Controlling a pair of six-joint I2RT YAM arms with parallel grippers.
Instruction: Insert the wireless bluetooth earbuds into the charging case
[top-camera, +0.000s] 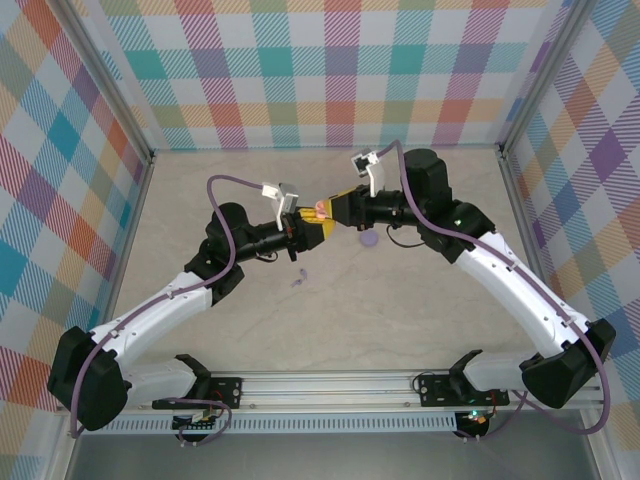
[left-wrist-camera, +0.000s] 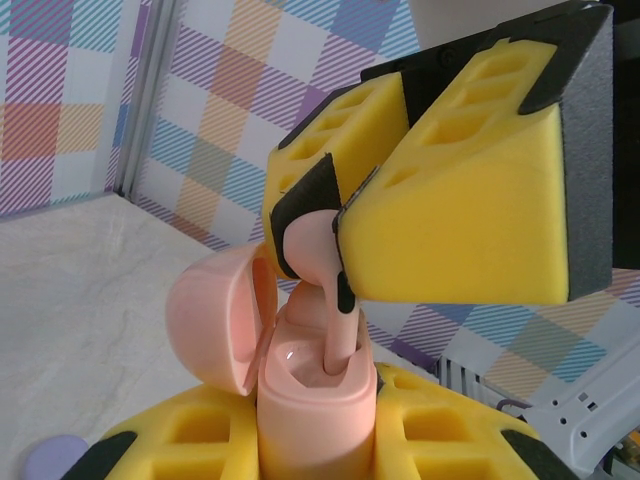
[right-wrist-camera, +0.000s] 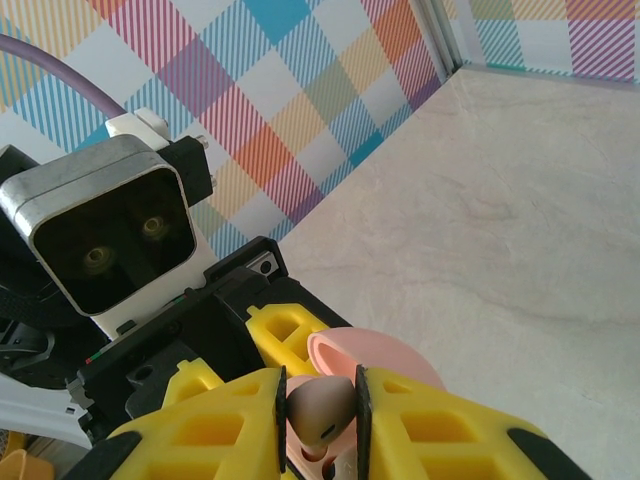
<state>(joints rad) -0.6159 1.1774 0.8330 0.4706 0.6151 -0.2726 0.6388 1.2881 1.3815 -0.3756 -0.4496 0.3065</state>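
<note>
Pale marbled table, 2 lilac earbuds and 1 lilac disc apart on it.

The pink charging case stands upright, raised over the middle of the table, lid swung open. The pink earbud points stem-down, its tip inside the case's socket. Two lilac earbuds lie apart on the table, toward the near edge.
</note>
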